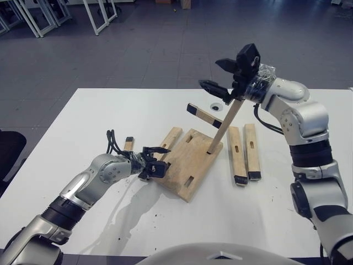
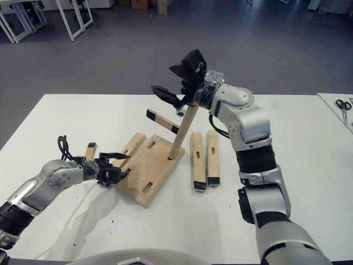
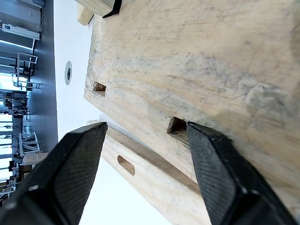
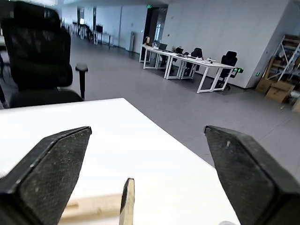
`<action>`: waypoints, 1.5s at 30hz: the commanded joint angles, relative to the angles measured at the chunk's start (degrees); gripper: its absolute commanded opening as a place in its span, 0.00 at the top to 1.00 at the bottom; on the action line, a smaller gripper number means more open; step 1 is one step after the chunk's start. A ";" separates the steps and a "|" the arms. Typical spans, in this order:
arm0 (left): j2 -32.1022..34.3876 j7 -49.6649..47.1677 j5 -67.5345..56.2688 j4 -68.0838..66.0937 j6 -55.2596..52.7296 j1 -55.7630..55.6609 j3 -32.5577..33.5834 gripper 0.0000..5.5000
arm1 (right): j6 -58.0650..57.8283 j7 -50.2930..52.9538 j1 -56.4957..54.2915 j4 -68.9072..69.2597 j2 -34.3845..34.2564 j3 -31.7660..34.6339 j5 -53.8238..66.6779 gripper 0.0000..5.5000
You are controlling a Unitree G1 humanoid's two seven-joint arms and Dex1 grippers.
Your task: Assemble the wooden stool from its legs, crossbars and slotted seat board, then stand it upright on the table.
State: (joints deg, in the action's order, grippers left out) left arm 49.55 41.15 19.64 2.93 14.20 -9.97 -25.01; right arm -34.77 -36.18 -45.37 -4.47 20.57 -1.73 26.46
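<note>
Grey flooring and white-framed desks [image 1: 33, 16] stretch behind the white tabletop [image 1: 99, 110]. Toward its left side a short stick [image 1: 128, 143] with a black tip lies alone, near the left claw [image 1: 161, 160]. That claw sits low at the left edge of the seat board [image 1: 190, 165] with its two fingers [image 3: 79, 173] spread apart, holding nothing. The left wrist view shows the board's slotted face just beyond them.

The seat board lies around the middle of the tabletop, turned cornerwise. Beside its far-left edge lies a slotted leg [image 1: 172, 136]. From the slot at the board's far-right corner a tilted leg [image 1: 223, 127] rises, leaning to the right. A black-tipped crossbar [image 1: 201, 115] runs leftward from about halfway up that leg; whether the two are joined I cannot tell. A round hole [image 1: 216, 106] in the tabletop shows just behind them.

The right claw [image 1: 209, 73] is held high over the board's far side, fingers wide apart. The tilted leg's top end sits by the claw's base, and the pads are not touching it.

Just right of the board, an inner leg [image 1: 236, 155] and an outer leg [image 1: 252, 150] lie side by side, slots up, black tips toward the near edge.
</note>
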 commanded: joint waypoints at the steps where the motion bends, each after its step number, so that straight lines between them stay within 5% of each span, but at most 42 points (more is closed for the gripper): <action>1: -0.35 1.89 3.58 -4.51 -2.73 4.91 -2.34 0.43 | -1.87 6.58 -2.17 8.42 0.43 12.76 7.25 0.20; 8: -3.34 -0.26 -4.17 3.75 -9.85 4.92 6.87 0.43 | -3.84 18.48 16.14 21.58 2.85 23.24 5.80 0.20; 16: -1.98 -0.41 -3.08 5.87 -12.77 7.37 10.80 0.43 | 0.31 25.25 45.81 22.71 -2.72 13.84 -6.66 0.20; 28: -3.97 -5.21 1.87 -2.49 -9.98 10.85 9.40 0.43 | 0.85 26.55 53.30 23.38 -3.75 4.04 -15.57 0.20; 40: -5.96 -2.40 -0.76 3.72 -11.59 14.41 7.95 0.43 | -11.48 30.99 58.45 32.76 -4.46 1.21 -22.17 0.20; 45: -7.63 -1.04 -1.00 6.80 -13.55 14.81 5.84 0.43 | -13.40 30.67 56.79 28.83 -6.46 3.75 -20.30 0.33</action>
State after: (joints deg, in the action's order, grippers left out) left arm 42.82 37.65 18.32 9.80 2.20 3.29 -16.75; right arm -46.29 -5.39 12.12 26.69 14.77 1.12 5.39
